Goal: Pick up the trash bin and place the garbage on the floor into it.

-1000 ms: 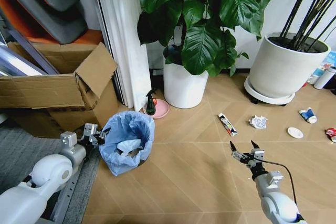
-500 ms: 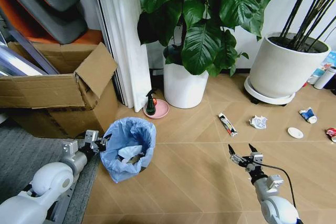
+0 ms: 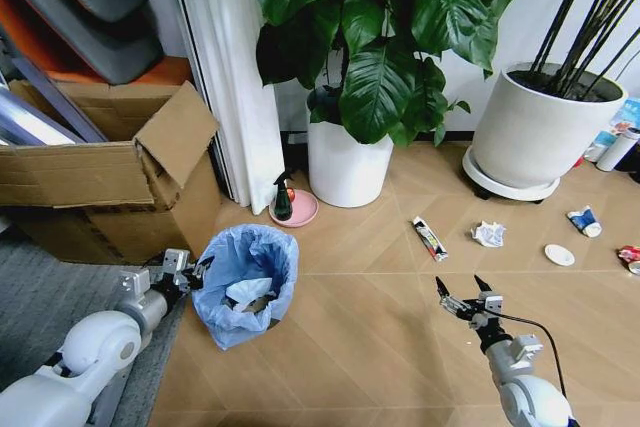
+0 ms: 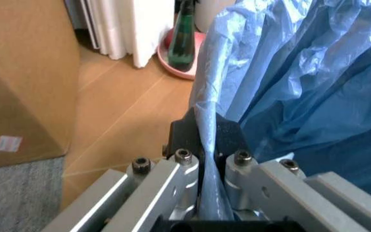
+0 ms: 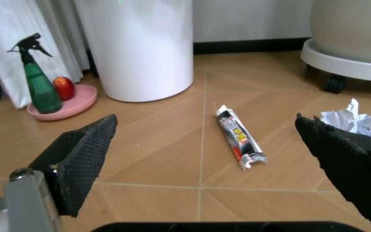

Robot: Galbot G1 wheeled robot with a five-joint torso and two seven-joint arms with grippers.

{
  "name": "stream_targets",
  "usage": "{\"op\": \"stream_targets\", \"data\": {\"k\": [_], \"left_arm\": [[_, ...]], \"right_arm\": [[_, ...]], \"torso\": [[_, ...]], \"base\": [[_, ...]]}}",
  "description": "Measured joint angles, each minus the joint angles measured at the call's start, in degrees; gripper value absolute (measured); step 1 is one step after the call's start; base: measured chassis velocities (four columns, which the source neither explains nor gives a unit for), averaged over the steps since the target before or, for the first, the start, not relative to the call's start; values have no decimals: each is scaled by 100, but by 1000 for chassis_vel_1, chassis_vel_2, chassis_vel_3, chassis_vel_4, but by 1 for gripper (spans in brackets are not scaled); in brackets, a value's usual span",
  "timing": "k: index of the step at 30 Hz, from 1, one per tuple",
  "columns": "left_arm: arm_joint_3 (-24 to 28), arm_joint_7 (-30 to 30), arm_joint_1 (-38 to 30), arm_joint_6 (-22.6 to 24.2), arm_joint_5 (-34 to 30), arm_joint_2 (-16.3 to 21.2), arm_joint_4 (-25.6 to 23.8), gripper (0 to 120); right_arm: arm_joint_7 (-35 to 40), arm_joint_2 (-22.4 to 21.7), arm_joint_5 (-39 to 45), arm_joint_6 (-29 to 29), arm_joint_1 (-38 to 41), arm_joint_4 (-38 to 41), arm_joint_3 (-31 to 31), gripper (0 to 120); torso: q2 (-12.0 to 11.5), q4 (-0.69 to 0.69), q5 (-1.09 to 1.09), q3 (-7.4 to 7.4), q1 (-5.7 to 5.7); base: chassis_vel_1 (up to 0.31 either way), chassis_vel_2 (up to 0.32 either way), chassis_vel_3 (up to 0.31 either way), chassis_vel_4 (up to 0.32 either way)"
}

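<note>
The trash bin (image 3: pixel 246 283), black with a baggy light-blue liner, is at the lower left of the head view with white paper inside. My left gripper (image 3: pixel 192 272) is shut on its rim; the left wrist view shows the fingers (image 4: pixel 184 159) pinching the liner's edge (image 4: pixel 206 140). I cannot tell whether the bin's base touches the floor (image 3: pixel 350 347). My right gripper (image 3: pixel 457 292) hovers open over bare floor. Beyond it lie garbage pieces: a dark wrapper (image 3: pixel 430 237) (image 5: pixel 238 137), a white paper wad (image 3: pixel 489 234) (image 5: pixel 349 121), a white disc (image 3: pixel 559 255), a blue-white packet (image 3: pixel 583 220) and a red-white can (image 3: pixel 630 256).
A cardboard box (image 3: pixel 110 182) stands left of the bin, with a white curtain (image 3: pixel 235 97) behind it. A green spray bottle (image 3: pixel 283 199) stands on a pink dish (image 3: pixel 300 210) by a white plant pot (image 3: pixel 347 162). A larger pot (image 3: pixel 535 132) stands at the right. Grey mat (image 3: pixel 50 287) lies at left.
My left gripper, holding the bin's rim, has shifted slightly down and right in the view. The right gripper has sunk a little. The camera has drifted slightly.
</note>
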Motion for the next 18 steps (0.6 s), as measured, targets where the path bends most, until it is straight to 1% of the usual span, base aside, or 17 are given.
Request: {"op": "stream_targets", "data": {"k": [6, 18], "left_arm": [[13, 0, -26, -6, 1, 2, 4, 0], [19, 6, -53, -12, -5, 15, 19, 0]], "right_arm": [[-25, -1, 16, 3, -6, -14, 8, 100], [-40, -11, 17, 13, 2, -15, 6, 100]], "torso": [[0, 0, 0, 0, 0], [-1, 2, -1, 0, 0]], "base": [[-136, -23, 138, 9], [-148, 14, 155, -7]]}}
